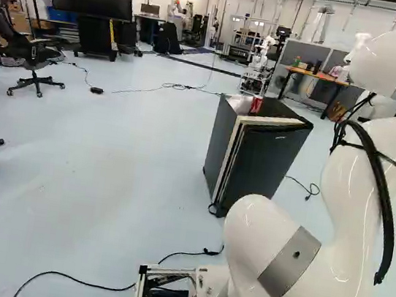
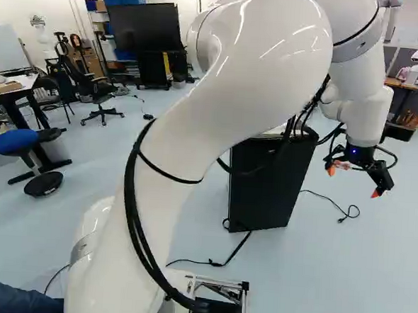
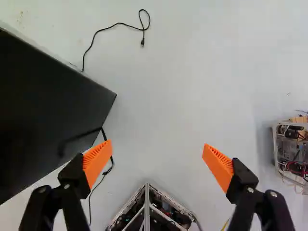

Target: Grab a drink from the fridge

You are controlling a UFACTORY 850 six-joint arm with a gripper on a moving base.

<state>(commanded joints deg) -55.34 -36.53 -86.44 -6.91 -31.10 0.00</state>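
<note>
Pale blue floor (image 1: 105,180) spreads below the white UFACTORY 850 arm (image 2: 235,73) and a black mini fridge (image 1: 222,141), whose door (image 1: 266,165) looks shut, hiding any drink inside. Beyond the fridge's right edge in the right base view hangs the gripper (image 2: 353,181), fingers wide apart, nothing between them. The fridge lies beside one finger, not ahead, so a sideways shift toward the door's edge seems due. A red object (image 1: 256,105), perhaps a can, sits by the fridge top's far edge.
</note>
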